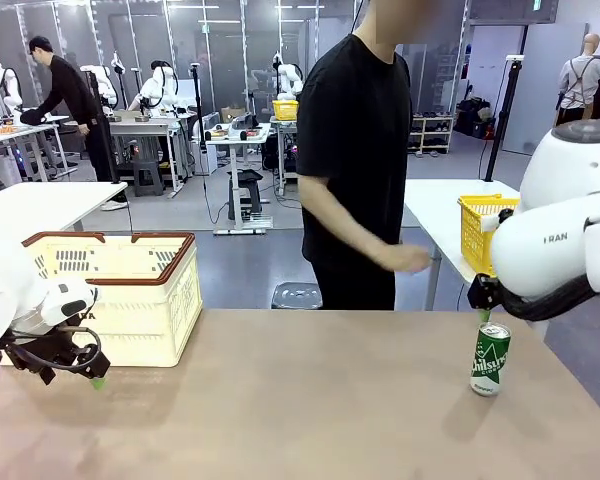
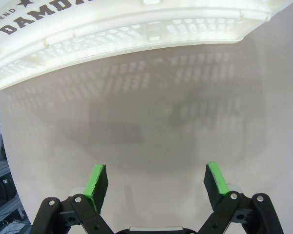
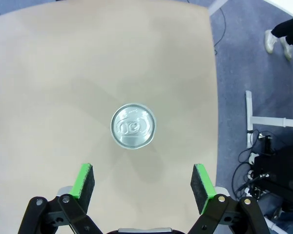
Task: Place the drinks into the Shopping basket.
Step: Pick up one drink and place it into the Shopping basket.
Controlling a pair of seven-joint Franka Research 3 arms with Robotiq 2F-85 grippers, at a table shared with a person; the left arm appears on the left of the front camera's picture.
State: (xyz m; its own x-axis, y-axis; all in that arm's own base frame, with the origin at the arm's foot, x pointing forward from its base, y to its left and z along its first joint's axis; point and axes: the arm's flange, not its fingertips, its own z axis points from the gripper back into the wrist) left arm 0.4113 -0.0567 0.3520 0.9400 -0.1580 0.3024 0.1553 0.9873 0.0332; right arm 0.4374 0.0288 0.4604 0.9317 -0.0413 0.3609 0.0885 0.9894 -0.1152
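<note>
Right jaws released, above upright can (image 3: 133, 125). Off-centre descent could clip rim, topple it toward tabletop (image 3: 58, 73) edge. Left jaws released, empty.

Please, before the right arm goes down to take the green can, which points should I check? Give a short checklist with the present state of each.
1. Can stands upright on the table: ok.
2. Right claw open: ok.
3. Can between its pads: not ok, the claw hangs above the can.
4. Person's hand apart from the can: ok.
5. Left claw open, near the basket, far from the can: ok.
6. Free room in the basket: cannot tell, its floor is hidden.
</note>
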